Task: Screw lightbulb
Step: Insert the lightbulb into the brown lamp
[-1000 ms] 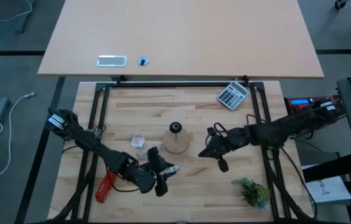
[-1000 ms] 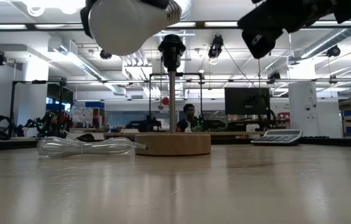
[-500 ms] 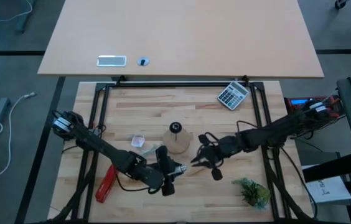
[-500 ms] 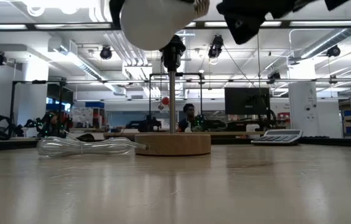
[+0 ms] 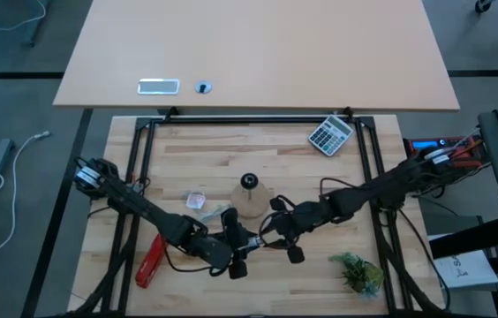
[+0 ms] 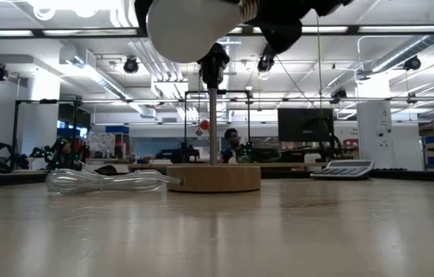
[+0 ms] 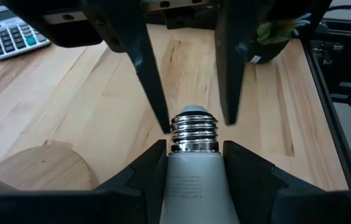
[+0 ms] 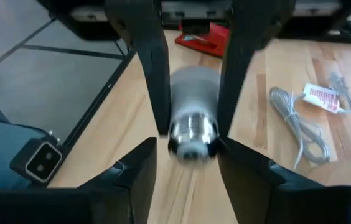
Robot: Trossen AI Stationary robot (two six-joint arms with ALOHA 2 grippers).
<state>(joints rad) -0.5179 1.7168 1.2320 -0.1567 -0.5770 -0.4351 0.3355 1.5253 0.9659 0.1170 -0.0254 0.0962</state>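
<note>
Just off socket disc [image 5: 250,202] at 6 o'clock, L gripper [image 5: 242,242] pinches lightbulb [image 7: 191,163], screw end toward 3 o'clock into spread R gripper [image 5: 267,231], nearer arm for handoff.

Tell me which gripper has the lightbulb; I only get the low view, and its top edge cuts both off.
Observer: The left gripper is shut on the lightbulb, at its white neck, with the screw end sticking out past the fingers.
Operator: And the right one?
Observer: The right gripper is open, its fingers straddling the screw end without clamping it.
Operator: Are we over the socket?
Observer: No. From above, the bulb lies level, nearer the table's front edge than the lamp's wooden disc and black socket.
</note>
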